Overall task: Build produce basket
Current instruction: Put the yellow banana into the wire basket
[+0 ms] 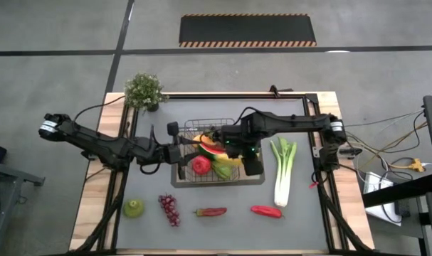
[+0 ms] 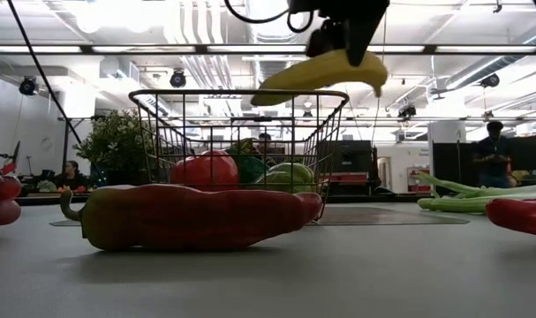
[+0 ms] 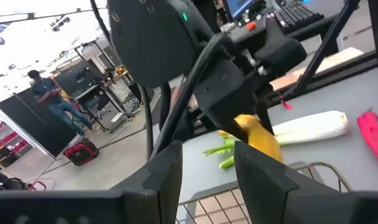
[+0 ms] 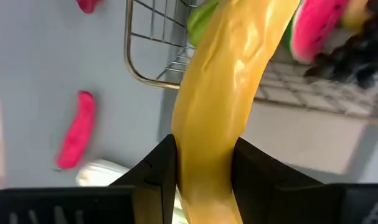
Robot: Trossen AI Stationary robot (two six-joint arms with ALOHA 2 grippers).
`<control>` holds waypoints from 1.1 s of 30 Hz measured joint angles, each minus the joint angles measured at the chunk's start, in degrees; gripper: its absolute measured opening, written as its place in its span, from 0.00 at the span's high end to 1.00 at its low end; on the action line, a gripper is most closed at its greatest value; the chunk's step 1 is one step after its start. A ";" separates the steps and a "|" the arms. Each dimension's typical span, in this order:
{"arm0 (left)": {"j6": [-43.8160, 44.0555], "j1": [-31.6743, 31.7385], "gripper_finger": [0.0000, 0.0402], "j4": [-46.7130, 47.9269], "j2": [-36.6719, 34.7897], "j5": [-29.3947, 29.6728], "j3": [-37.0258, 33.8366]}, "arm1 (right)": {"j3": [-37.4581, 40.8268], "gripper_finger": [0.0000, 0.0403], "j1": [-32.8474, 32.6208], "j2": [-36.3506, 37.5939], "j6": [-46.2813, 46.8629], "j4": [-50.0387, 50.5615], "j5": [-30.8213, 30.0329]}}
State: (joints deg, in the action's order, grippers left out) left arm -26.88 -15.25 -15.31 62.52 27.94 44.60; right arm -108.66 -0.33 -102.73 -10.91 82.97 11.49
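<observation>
The dark wire basket (image 1: 189,126) stands mid-table on the grey mat. It holds a red apple (image 1: 201,165), a watermelon slice (image 1: 212,149) and a green piece (image 1: 223,171). My right gripper (image 2: 343,40) hangs over the basket, pointing steeply down, shut on a yellow banana (image 2: 320,75) just above the rim. My left gripper (image 1: 174,144) is level, high above the basket's left wall. Its fingers (image 3: 170,168) stand apart with nothing showing between them. My right gripper pinches the banana (image 4: 204,155) between its two fingers (image 4: 157,165), near one end, with most of its length reaching on past them. The fingers come from above and lie across it. The banana hangs about level, clear of the basket's rim (image 2: 241,92).
On the mat in front of the basket lie a green pear (image 1: 134,207), purple grapes (image 1: 169,208) and two red peppers (image 1: 211,212) (image 1: 266,211). A long leek (image 1: 283,171) lies to the basket's right. A potted plant (image 1: 144,90) stands at the far left corner.
</observation>
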 joint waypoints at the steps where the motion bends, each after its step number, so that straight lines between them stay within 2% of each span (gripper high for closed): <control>1: 0.01 0.00 0.68 0.29 0.00 0.00 0.00 | -1.01 0.73 -0.15 -0.64 -1.43 0.44 -0.82; 9: -0.01 -0.02 0.68 0.51 0.00 -0.02 0.00 | -5.78 0.73 -0.72 -4.40 -10.53 1.09 -3.21; 15: -0.01 -0.02 0.68 1.01 0.00 -0.04 0.00 | -5.64 0.73 -1.46 -5.58 -12.33 3.14 -7.32; 20: -0.01 -0.02 0.68 0.99 0.00 -0.06 0.00 | -5.62 0.72 -1.82 -5.85 -12.25 3.59 -7.15; 33: -0.01 -0.02 0.68 0.96 0.02 -0.04 0.00 | -5.69 0.47 -2.17 -5.85 -12.07 3.47 -7.24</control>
State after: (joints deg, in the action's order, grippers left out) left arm -26.89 -15.27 -14.35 62.54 27.90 44.60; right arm -114.34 -2.50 -108.57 -22.98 86.43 4.24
